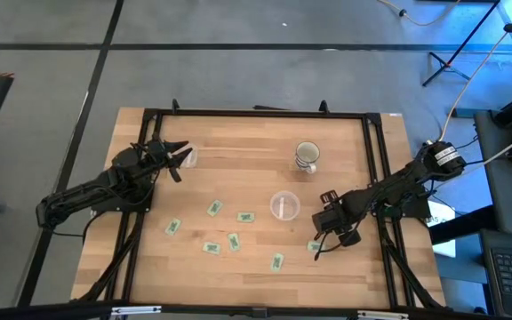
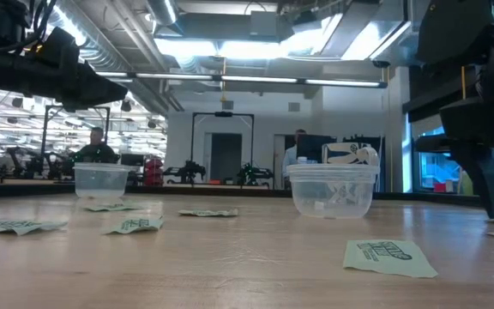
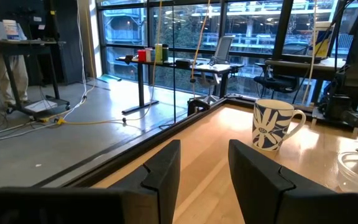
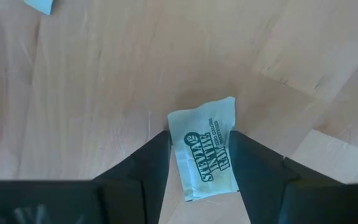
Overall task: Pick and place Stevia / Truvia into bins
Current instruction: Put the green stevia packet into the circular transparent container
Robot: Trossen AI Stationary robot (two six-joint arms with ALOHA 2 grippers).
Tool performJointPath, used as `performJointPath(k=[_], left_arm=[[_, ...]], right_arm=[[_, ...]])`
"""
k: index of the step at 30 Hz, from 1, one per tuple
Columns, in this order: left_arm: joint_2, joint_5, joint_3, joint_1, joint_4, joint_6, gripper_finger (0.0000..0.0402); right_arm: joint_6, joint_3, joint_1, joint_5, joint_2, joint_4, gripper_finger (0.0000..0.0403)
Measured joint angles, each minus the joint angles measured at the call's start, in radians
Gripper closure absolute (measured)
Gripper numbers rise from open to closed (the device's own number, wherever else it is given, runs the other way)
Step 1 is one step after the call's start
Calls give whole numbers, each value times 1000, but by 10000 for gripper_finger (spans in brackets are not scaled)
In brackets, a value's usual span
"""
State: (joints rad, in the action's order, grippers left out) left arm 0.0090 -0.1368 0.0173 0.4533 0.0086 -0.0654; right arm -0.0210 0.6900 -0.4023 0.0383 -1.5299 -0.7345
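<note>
Right hand (image 4: 199,163) low over the worktop (image 1: 238,142) at about 4 o'clock, fingers spread, straddling one Stevia sachet (image 4: 205,155) lying flat on the wood; whether the fingertips touch it I cannot tell. In the high view that sachet (image 1: 314,245) shows just beside the right hand (image 1: 330,233). Left hand (image 1: 181,158) hovers at about 10 o'clock, fingers (image 3: 160,177) spread, empty, right at a clear bin (image 1: 190,157). Second clear bin (image 1: 284,205) sits right of centre, something small and pale inside. Loose sachets scatter across 6 to 7 o'clock: (image 1: 173,228), (image 1: 214,208), (image 1: 245,216), (image 1: 211,247), (image 1: 234,241), (image 1: 277,261). White mug (image 1: 307,156) with dark markings stands at about 1 o'clock, beyond the second bin.
</note>
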Motion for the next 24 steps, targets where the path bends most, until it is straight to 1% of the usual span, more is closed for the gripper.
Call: performJointPath(k=[3, 11, 17, 20, 24], left_arm=[[0, 0, 0, 0, 0, 0, 272], [0, 0, 0, 0, 0, 0, 272], [0, 0, 0, 0, 0, 0, 272], [0, 0, 0, 0, 0, 0, 272], [0, 0, 0, 0, 0, 0, 272]], right_arm=[[-2, 0, 0, 0, 0, 0, 246], [-2, -1, -1, -5, -1, 1, 302], [-2, 21, 0, 5, 5, -12, 321], [-3, 43, 2, 46, 1, -4, 330], [-4, 70, 1, 63, 3, -13, 347]])
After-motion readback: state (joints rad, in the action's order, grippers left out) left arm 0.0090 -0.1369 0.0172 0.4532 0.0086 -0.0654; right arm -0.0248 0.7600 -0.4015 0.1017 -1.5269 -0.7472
